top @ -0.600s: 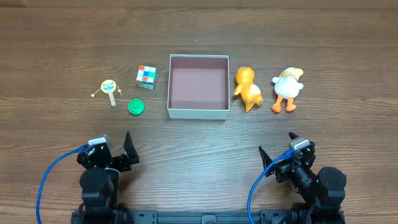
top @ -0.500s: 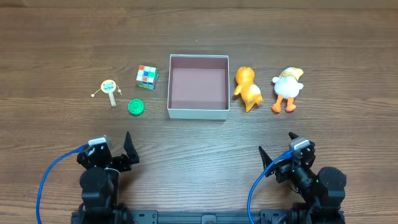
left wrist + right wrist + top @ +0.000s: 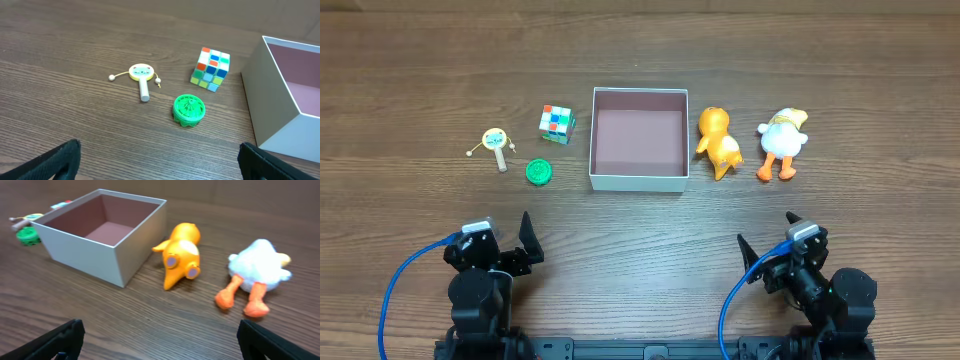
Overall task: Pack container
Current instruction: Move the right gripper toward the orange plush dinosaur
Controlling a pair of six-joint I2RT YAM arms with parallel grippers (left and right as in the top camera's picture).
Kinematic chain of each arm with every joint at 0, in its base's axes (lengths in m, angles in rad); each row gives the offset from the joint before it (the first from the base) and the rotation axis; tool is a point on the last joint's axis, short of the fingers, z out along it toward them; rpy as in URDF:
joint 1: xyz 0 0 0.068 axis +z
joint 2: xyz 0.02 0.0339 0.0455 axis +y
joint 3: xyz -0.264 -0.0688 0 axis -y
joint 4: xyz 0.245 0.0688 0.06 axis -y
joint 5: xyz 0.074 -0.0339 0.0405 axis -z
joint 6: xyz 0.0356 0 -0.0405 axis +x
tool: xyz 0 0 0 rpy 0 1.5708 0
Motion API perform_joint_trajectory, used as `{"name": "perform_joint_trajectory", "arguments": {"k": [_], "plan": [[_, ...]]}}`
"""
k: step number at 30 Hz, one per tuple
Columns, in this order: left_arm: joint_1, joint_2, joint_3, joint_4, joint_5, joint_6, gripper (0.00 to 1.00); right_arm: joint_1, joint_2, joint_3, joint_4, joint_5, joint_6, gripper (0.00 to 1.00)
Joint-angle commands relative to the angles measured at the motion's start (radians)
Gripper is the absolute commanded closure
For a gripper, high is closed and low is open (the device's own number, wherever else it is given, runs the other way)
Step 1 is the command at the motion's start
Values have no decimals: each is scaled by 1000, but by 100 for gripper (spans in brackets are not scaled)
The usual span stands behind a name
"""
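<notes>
The container point(image 3: 639, 181), a square white box with a pink-mauve inside, sits mid-table and holds nothing; it also shows in the left wrist view point(image 3: 280, 110) and the right wrist view point(image 3: 95, 260). Left of it lie a colour cube point(image 3: 556, 123), a green round toy point(image 3: 539, 172) and a small yellow rattle point(image 3: 495, 142). Right of it lie an orange animal toy and a white plush duck point(image 3: 782, 142). My left gripper point(image 3: 505, 237) and right gripper point(image 3: 765, 235) are open and empty near the front edge, well short of all toys.
Blue cables point(image 3: 395, 290) loop beside both arm bases at the front edge. Bare wood table point(image 3: 640, 230) lies between the grippers and the row of toys.
</notes>
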Motion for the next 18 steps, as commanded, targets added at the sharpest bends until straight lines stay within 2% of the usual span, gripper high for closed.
{"name": "perform_joint_trajectory", "arguments": {"k": [1,5,6,7,9,11,14,18], "plan": [[10,-11,-6,3,6,8,0,5,-10,-8,10,-119,1,0],[10,-10,-4,-9,256,-75,0,5,-10,-8,113,-386,5,0],[10,-10,-2,-14,316,-96,0,5,-10,-8,151,-451,43,0],[10,-10,3,-13,365,-125,0,5,-10,-8,188,-451,157,0],[10,-6,45,-33,385,-180,0,5,-10,-6,212,-395,348,0],[10,26,113,-55,384,-187,0,5,-8,15,207,-344,420,0],[10,192,278,-165,308,-187,0,5,79,154,111,-184,435,0],[10,525,544,-272,300,-163,0,5,343,442,-78,29,385,0]]}}
